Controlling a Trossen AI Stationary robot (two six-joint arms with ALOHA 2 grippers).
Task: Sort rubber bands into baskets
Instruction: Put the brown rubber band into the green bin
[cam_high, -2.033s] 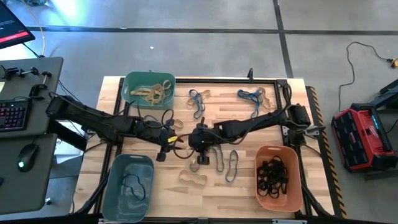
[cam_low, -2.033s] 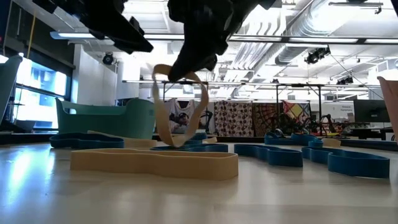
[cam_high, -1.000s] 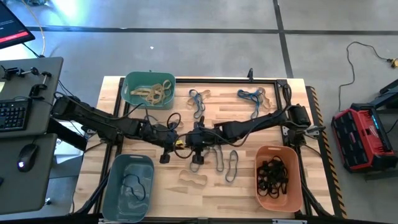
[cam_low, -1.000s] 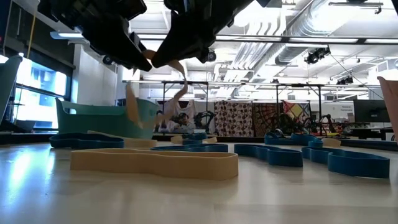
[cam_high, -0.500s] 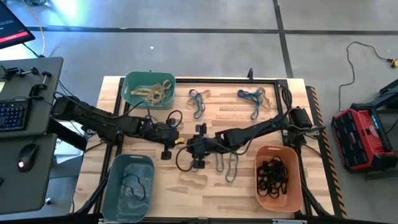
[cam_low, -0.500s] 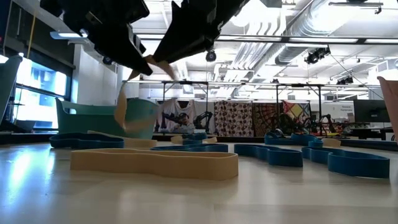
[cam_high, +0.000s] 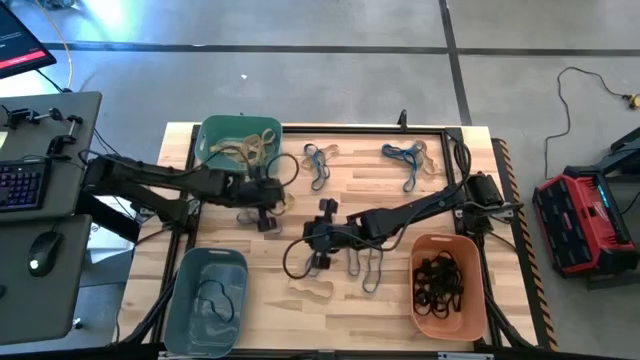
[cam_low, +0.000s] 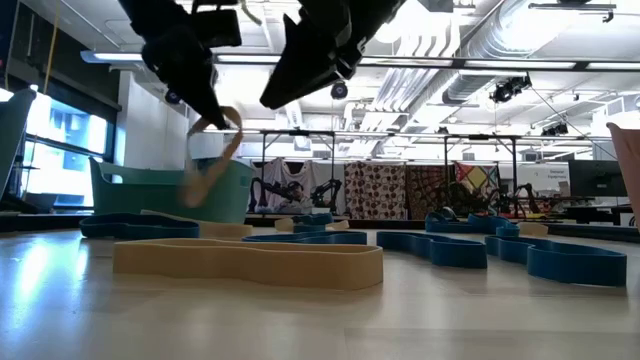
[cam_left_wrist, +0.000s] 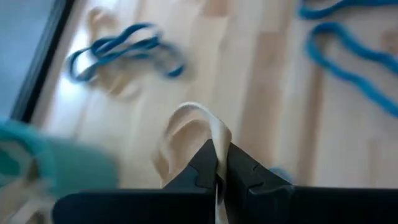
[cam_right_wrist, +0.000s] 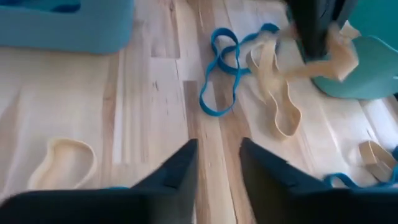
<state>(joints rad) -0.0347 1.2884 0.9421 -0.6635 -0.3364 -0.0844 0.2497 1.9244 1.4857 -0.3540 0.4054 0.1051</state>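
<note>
1. Your left gripper (cam_left_wrist: 219, 163) is clamped on a tan rubber band (cam_left_wrist: 186, 134). In the high view it sits at centre-left of the frame, just below the teal-green plastic basket (cam_high: 213, 132).
2. In the low view the tan loop (cam_low: 208, 160) hangs off the tabletop at upper left, in front of the teal basket (cam_low: 150, 190).
3. Your right gripper (cam_right_wrist: 217, 162) has its fingers apart w/ nothing between them. In the high view it's at frame centre (cam_high: 322, 236), above the wooden table (cam_high: 400, 310).
4. Teal basket holds tan bands (cam_high: 245, 142).
5. The grey-blue plastic basket (cam_high: 182, 320) at lower left holds a thin dark band (cam_high: 212, 295).
6. The orange plastic basket (cam_high: 475, 310) at lower right holds black bands (cam_high: 438, 280).
7. Loose on the table: blue bands (cam_high: 318, 160) and (cam_high: 404, 155) at upper centre, grey bands (cam_high: 372, 268) right of centre, and a flat tan band (cam_high: 312, 290) at lower centre.
</note>
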